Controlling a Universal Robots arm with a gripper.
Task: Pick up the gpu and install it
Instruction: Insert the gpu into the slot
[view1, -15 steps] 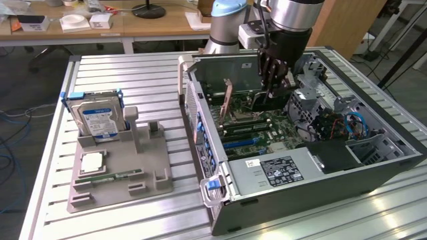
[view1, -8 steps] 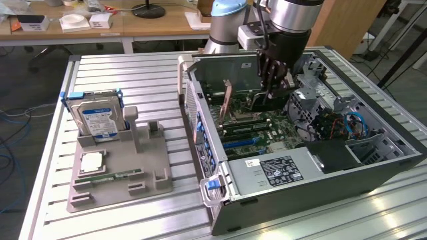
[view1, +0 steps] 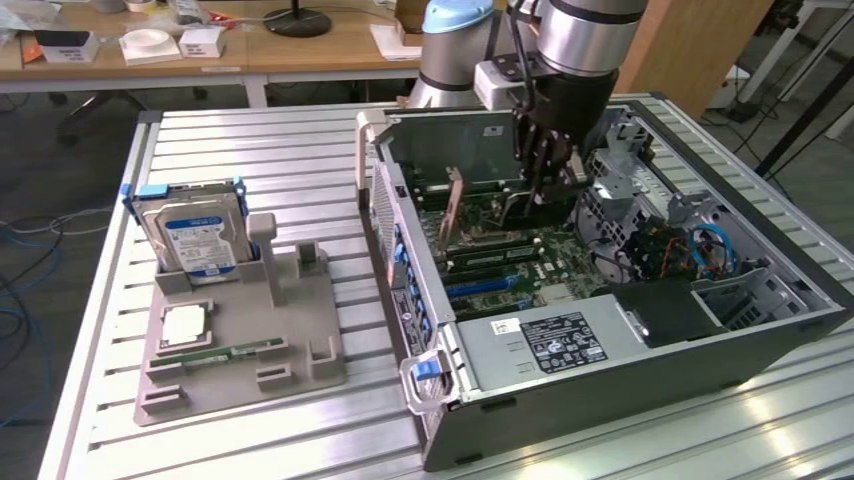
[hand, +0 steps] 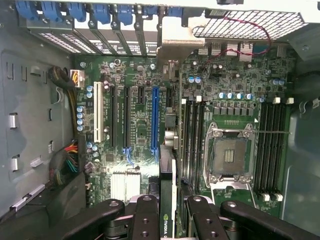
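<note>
From where I stand, the arm reaches down into the open computer case (view1: 627, 330) that lies on its side on the slatted metal desk (view1: 267, 150), and its gripper (view1: 545, 170) hangs at about twelve o'clock inside the case, just above the motherboard (view1: 534, 265). Its dark fingers (hand: 146, 220) are pinching the gpu (hand: 167, 200), a thin dark card held on edge between them, with a green logo showing on its near edge in the wrist view. In the exterior view the gpu (view1: 455, 205) shows as a dark card held between the gripper's fingers. In the wrist view the card hangs above the board near the long blue slot (hand: 155, 117), with a white slot (hand: 97, 112) and darker slots further off; whether the card's edge touches any slot I cannot tell. An empty processor socket (hand: 230, 155) sits near the memory slots (hand: 272, 150). Out on the desk, well apart from the case at about nine o'clock, a grey fixture tray (view1: 240, 340) holds a hard drive (view1: 198, 235) with a blue and white label standing upright. A wooden table (view1: 200, 45) with small white boxes stands behind.
</note>
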